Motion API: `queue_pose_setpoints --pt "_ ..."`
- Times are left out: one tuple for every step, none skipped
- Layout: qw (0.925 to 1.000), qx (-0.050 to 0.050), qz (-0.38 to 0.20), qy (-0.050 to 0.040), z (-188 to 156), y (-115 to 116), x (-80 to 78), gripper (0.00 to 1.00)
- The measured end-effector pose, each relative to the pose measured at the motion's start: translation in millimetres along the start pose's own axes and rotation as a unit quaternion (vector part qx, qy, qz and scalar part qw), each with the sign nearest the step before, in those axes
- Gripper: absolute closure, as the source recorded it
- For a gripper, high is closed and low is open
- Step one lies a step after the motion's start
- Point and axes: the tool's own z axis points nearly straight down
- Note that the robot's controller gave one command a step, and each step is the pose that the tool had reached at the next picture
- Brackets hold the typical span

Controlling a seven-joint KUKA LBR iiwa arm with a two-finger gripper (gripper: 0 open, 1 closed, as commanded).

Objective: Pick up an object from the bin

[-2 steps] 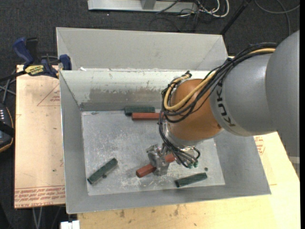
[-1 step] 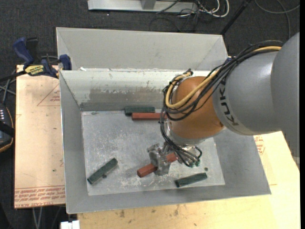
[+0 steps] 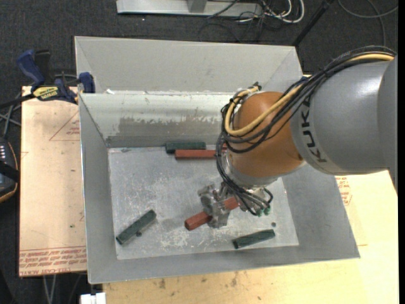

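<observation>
My hand (image 3: pixel 217 211) is down at the floor of the grey metal bin (image 3: pixel 152 182), right of its middle and toward the near side. Its two grey fingers (image 3: pixel 219 218) stand on either side of a red-brown bar (image 3: pixel 197 220), one at the bar's far edge and one at its near edge. As far as I can make out, they are closed on it about its middle. The bar lies slantwise, with its left end nearer and its right end running back under my wrist. I cannot tell whether it rests on the floor or is raised off it. Above the hand sits my orange wrist cover (image 3: pixel 259 141), with yellow and black cables (image 3: pixel 243 128) looped over it.

Just to the near right of the hand lies a dark green bar (image 3: pixel 253 238), apart from the one I grip. Well to the left, toward the near-left corner, a second green bar (image 3: pixel 136 227) lies tilted on the bare floor. Along the far wall a third green bar (image 3: pixel 183 147) and another red-brown piece (image 3: pixel 196 154) lie side by side, touching, with the red one slightly nearer and further right.
</observation>
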Motion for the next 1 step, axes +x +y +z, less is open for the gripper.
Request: queue_pose_setpoints --pt "1.0 0.0 0.0 -0.0019 -13.6 0.0 -0.8 1.0"
